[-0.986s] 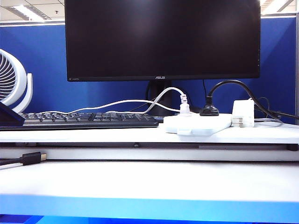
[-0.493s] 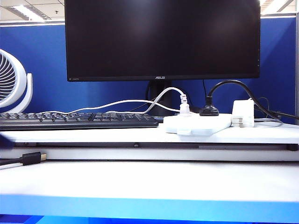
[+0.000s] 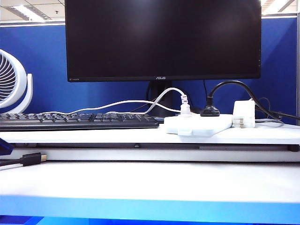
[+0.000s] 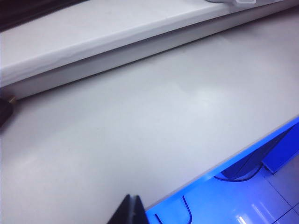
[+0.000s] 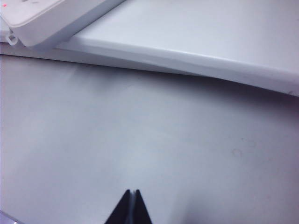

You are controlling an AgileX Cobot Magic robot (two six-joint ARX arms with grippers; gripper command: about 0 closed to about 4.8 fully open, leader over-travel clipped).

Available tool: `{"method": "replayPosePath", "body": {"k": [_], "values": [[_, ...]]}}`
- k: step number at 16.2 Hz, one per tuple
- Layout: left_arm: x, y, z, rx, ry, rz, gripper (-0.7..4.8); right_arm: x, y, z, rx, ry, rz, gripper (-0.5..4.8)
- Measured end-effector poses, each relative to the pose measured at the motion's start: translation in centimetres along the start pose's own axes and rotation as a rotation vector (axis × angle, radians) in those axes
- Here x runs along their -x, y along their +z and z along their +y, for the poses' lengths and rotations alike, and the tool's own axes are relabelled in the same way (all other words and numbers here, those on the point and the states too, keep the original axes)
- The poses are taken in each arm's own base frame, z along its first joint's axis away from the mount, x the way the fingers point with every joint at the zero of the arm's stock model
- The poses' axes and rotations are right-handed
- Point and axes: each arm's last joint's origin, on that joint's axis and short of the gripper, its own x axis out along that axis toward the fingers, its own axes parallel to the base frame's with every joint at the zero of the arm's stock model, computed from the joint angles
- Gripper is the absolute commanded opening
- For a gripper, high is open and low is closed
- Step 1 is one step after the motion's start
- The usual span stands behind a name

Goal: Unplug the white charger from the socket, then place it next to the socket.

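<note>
Meanwhile, the left gripper (image 4: 131, 211) hangs over the bare lower bench (image 4: 140, 121), jaws pressed together, holding nothing. Farther right, the socket (image 3: 198, 123) lies on the raised shelf, the white charger (image 3: 243, 113) standing just beside it. The right gripper (image 5: 131, 208), jaws closed and empty, hovers below the shelf.

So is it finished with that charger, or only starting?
It looks finished. The charger stands beside the socket, prongs out of it. Nothing is in hand: the right gripper is shut and empty over the bare table; the left gripper looks shut too. Nothing seems left.
</note>
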Motion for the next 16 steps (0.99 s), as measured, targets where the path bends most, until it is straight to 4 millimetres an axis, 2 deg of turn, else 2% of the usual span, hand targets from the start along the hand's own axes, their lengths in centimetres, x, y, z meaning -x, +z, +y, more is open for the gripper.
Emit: {"method": "replayPosePath", "body": {"k": [4, 10, 13, 16], "values": [[0.0, 0.0, 0.0, 0.000, 0.000, 0.000, -0.02, 0.4, 0.3, 0.1, 0.006, 0.009, -0.047, -0.06], [0.0, 0.0, 0.0, 0.000, 0.000, 0.001, -0.02, 2.5, 1.7, 0.6, 0.042, 0.059, -0.314, -0.05], [0.1, 0.2, 0.0, -0.001, 0.001, -0.023, -0.02, 2.5, 1.8, 0.6, 0.041, 0.055, -0.323, -0.05], [1.0, 1.1, 0.7, 0.015, 0.063, -0.149, -0.02, 2.4, 1.6, 0.6, 0.039, 0.052, -0.305, -0.06]]}}
